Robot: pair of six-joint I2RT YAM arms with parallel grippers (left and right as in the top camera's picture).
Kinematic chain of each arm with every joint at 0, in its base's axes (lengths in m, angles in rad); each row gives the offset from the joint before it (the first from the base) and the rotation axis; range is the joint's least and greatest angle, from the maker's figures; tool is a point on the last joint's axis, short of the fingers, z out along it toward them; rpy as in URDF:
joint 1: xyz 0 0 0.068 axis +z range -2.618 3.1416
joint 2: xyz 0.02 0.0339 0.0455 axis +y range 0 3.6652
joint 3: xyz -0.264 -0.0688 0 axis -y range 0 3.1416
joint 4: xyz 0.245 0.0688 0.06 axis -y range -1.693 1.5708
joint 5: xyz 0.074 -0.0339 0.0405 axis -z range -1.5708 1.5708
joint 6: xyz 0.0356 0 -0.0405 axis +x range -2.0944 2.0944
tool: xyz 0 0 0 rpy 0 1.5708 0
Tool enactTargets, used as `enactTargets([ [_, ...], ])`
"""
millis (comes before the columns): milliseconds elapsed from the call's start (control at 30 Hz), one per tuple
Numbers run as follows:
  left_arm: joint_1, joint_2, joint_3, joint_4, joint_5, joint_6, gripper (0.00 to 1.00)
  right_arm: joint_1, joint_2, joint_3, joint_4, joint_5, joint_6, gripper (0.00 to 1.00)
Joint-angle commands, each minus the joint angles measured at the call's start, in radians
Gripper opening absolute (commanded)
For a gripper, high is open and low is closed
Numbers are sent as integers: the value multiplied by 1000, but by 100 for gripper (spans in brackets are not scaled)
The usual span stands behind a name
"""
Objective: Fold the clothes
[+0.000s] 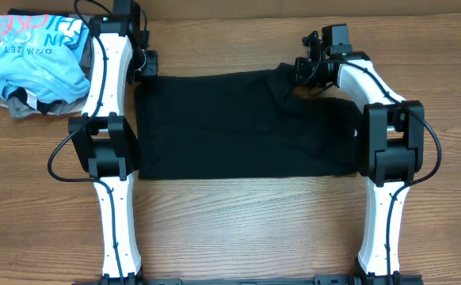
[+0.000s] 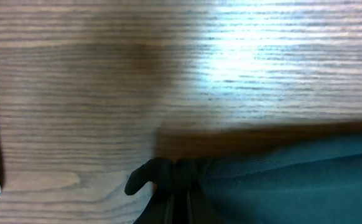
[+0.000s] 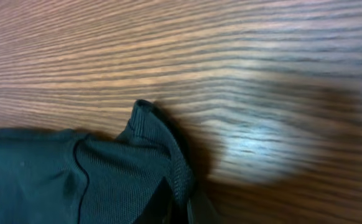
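A brown wood-grain table (image 1: 238,229) carries a plain black soft-fabric short-sleeved shirt (image 1: 230,127), spread flat at its middle. The overhead view shows the heap of light blue, beige and grey garments (image 1: 32,63) at far left. The wrist views show up close that the left gripper (image 1: 145,70) and right gripper (image 1: 303,75) are each clamped on a far corner of the shirt.

Worktop (image 1: 238,229): brown wood-grain surface, the grain running from side to side in the overhead view, with a pale glare patch in both wrist views.
Middle of worktop: a black shirt (image 1: 230,127) lies spread out in a rough rectangle, its long side running left to right.
Shirt details: a small white logo (image 1: 355,132) sits near the right edge. The far right corner is bunched and peaks up off the wood, and the far left corner is gathered into a small fold.
Far left corner of worktop: a crumpled light blue shirt (image 1: 32,59) with pink and white lettering lies on beige and grey garments (image 1: 23,104), well apart from the black shirt.
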Motion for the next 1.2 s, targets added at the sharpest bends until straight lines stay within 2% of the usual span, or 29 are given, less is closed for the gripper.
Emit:
enactTargets([
  [0,0,16,23,23,-21,-21,4,-58,24,146,-49,16,-3,4],
  [200,0,16,23,57,-21,-21,4,-95,24,383,-104,16,-33,4],
  [467,0,16,23,60,-21,-21,4,-97,24,510,-159,20,-67,4],
  [600,0,15,24,50,-22,-20,4,-97,16,557,-298,54,-130,4],
  [733,5,11,67,-12,-88,-20,4,-97,-26,595,-526,100,-195,4],
  [933,36,-7,165,-150,-233,-20,4,-98,-61,598,-773,167,-212,4],
  [1167,66,-10,201,-257,-231,10,4,-98,-62,598,-988,175,-213,4],
])
